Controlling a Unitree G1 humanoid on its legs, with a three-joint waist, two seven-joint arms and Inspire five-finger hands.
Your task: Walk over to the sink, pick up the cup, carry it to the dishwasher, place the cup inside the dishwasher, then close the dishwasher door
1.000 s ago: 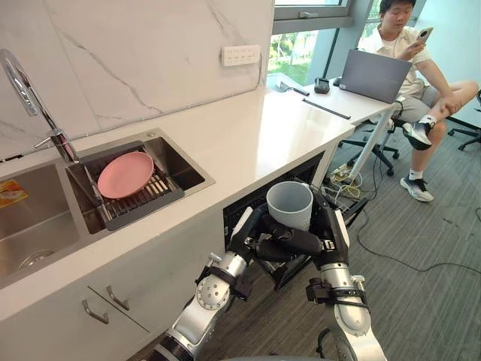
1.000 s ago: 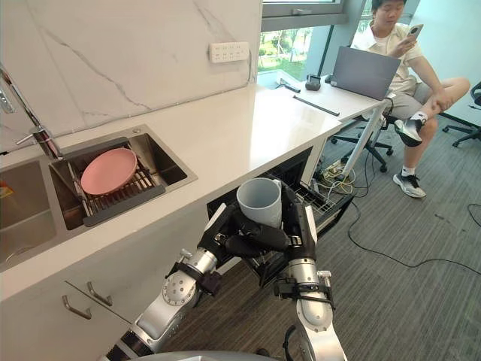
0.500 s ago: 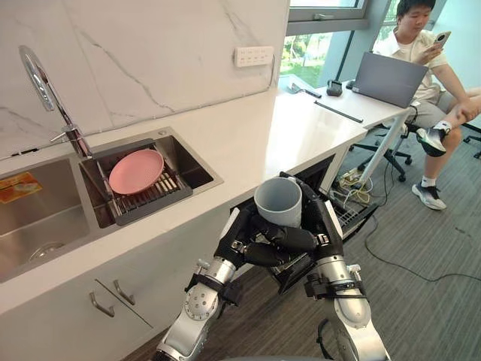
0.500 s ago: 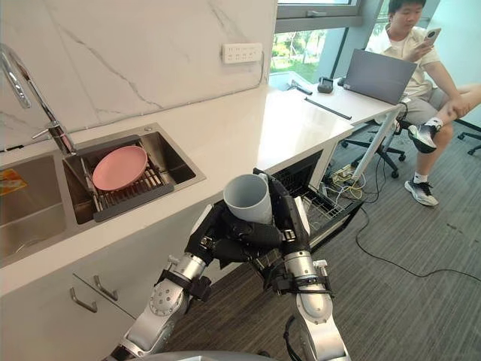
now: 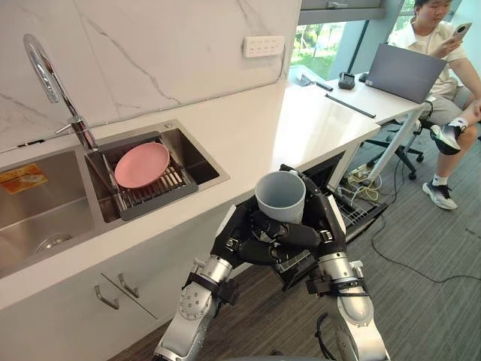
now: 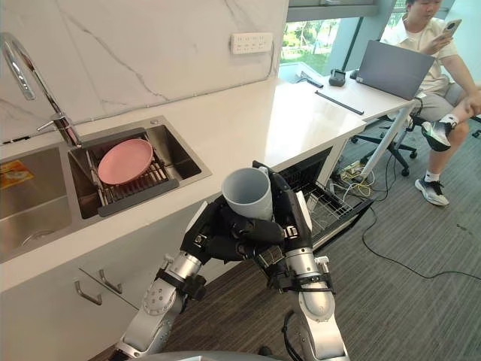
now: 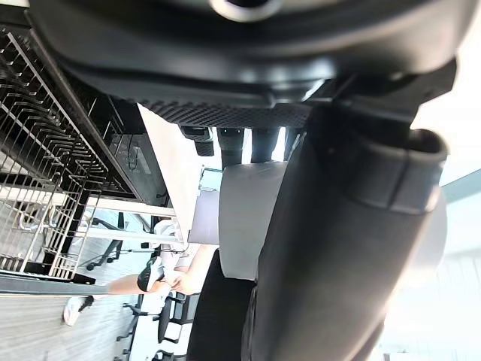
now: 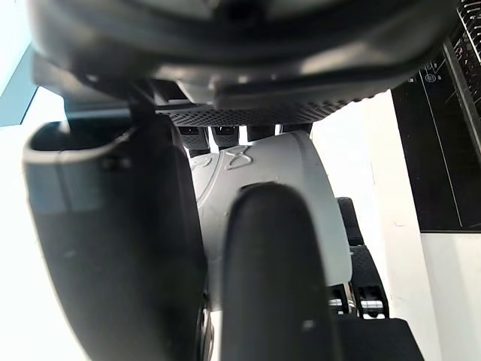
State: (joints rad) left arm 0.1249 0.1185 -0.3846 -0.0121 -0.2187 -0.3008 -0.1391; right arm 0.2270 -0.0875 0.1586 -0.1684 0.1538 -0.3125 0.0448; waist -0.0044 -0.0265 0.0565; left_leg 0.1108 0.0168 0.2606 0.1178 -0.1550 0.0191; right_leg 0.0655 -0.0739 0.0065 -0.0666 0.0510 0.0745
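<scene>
Grey cup (image 5: 280, 197) was upright, mouth up, and held in the air between both hands. It sat just off the counter (image 5: 248, 128) edge, above the dishwasher (image 5: 331, 170) opening. The left hand (image 5: 242, 235) was curled round the cup's lower wall from one side. The right hand (image 5: 329, 222) was wrapped round it from the other, with their fingers overlapping beneath. The rack (image 5: 362, 213) looked pulled out, though the hands hid much of it. A pink plate (image 5: 141, 164) lay on a drainer (image 5: 154, 198) in the sink (image 5: 45, 218), well apart from the cup. A person (image 5: 440, 37) sat by a laptop (image 5: 406, 71) at the counter's far end.
</scene>
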